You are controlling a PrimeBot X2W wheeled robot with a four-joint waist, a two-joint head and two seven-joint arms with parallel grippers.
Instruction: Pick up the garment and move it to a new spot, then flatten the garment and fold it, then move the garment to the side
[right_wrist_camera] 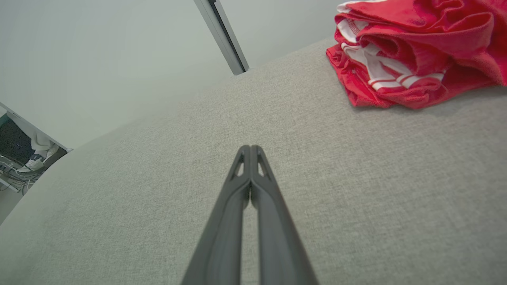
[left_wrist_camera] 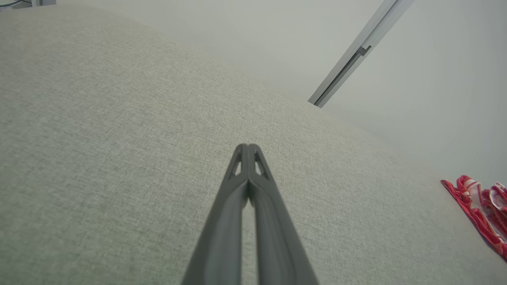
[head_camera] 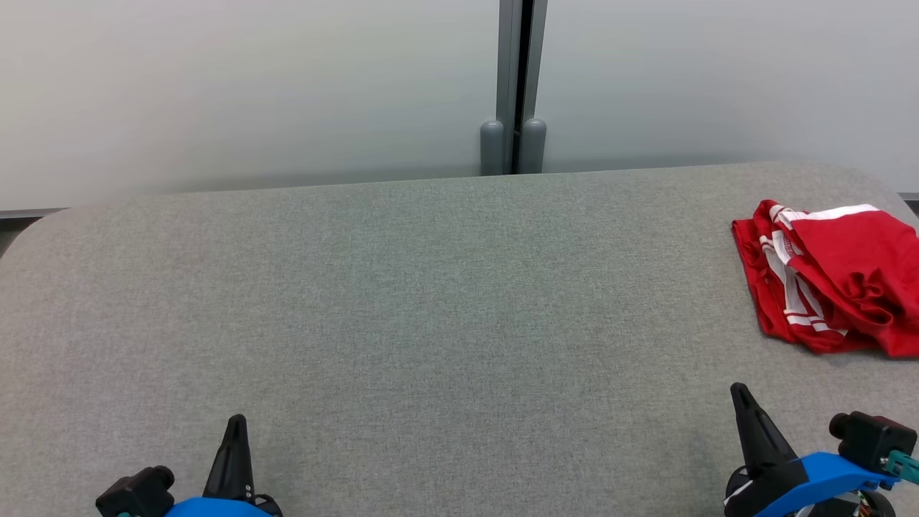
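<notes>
Red garment (head_camera: 833, 276) seems soft, light, crumpled; I would pinch its nearest edge. Right gripper (head_camera: 741, 393) near it, left gripper (head_camera: 235, 424) well apart, both closed, empty.

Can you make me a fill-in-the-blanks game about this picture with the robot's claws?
1. The garment is ____ with white stripes.
2. It lies on the robot's ____ side of the table.
3. The left claw and the right claw are not open; both are ____.
Missing words: red; right; shut.
</notes>
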